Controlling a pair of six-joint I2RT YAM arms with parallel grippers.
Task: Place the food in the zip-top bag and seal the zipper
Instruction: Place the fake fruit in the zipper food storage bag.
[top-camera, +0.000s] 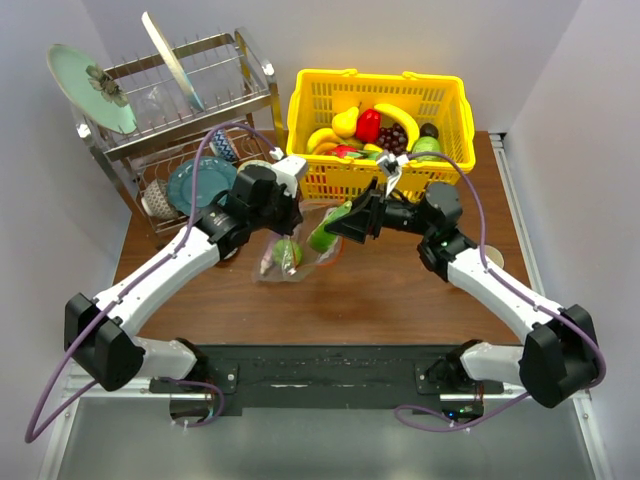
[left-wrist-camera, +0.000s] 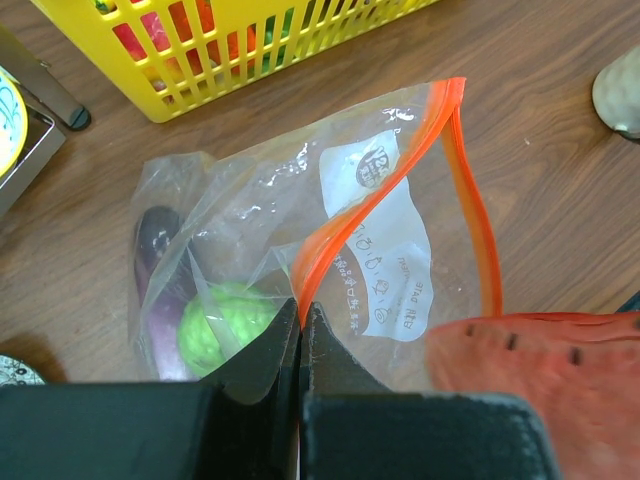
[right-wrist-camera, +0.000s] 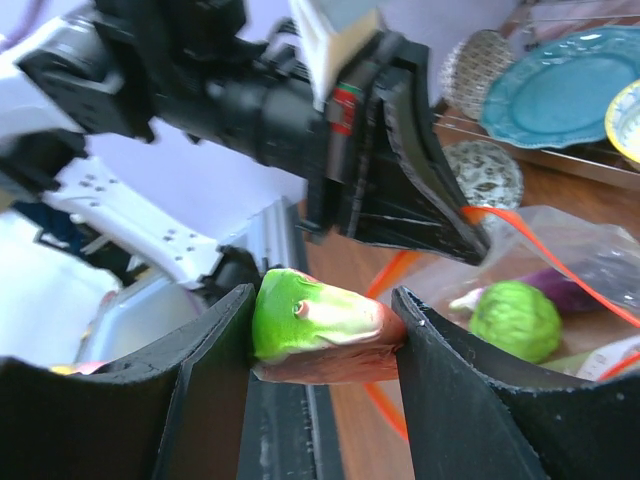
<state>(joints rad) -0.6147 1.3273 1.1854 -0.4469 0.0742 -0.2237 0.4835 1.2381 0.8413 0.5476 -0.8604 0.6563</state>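
The clear zip-top bag (top-camera: 283, 262) lies on the wooden table with its mouth lifted. My left gripper (left-wrist-camera: 301, 312) is shut on the near edge of the orange zipper (left-wrist-camera: 473, 210) and holds the mouth open. Inside the bag lie a round green piece (left-wrist-camera: 225, 325) and a dark purple eggplant (left-wrist-camera: 155, 248). My right gripper (right-wrist-camera: 325, 300) is shut on a piece of food with a green rind and red flesh (right-wrist-camera: 320, 320), just in front of the bag's mouth. From above, that piece (top-camera: 326, 234) hangs between the two grippers, the left gripper (top-camera: 290, 224) beside it.
A yellow lattice basket (top-camera: 308, 110) full of plastic fruit stands at the back centre. A metal dish rack (top-camera: 185, 105) with plates and bowls fills the back left. A small cup (top-camera: 493, 258) sits near the right edge of the table.
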